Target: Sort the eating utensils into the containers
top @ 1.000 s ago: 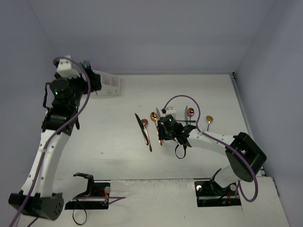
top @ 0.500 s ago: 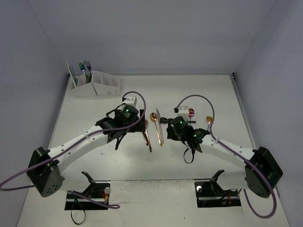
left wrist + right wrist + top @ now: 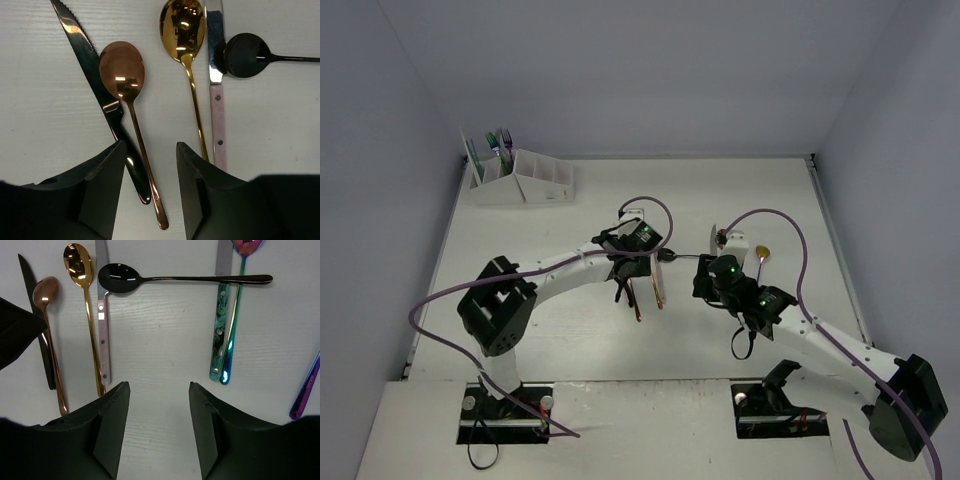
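The left arm has swung away from the white rack [image 3: 525, 185] at the far left corner and out across the table [image 3: 520, 260] to the middle. Its left gripper [image 3: 150, 145] now hangs low over the loose cutlery, jaws well apart and holding nothing. They straddle the handle of the copper spoon [image 3: 131, 115], whose bowl points away from the fingers. The black knife [image 3: 90, 65] lies just beside that spoon, its handle end slipping under one finger (a likely nuisance if both get pinched). A gold spoon [image 3: 192, 90] and a pink-handled knife [image 3: 216, 115] lie just outside the other finger. The right arm has drawn back toward its own side. The right gripper [image 3: 159, 385] is likewise wide open and empty over bare table, short of the black spoon [image 3: 117, 279] that lies crosswise over the teal-handled knife [image 3: 218, 330] and the iridescent spoon [image 3: 234, 315]. A few coloured utensils [image 3: 498, 142] already stand in the rack's left compartments, while most pieces are still on the table. I'd say the left arm is lined up to take the copper spoon next.
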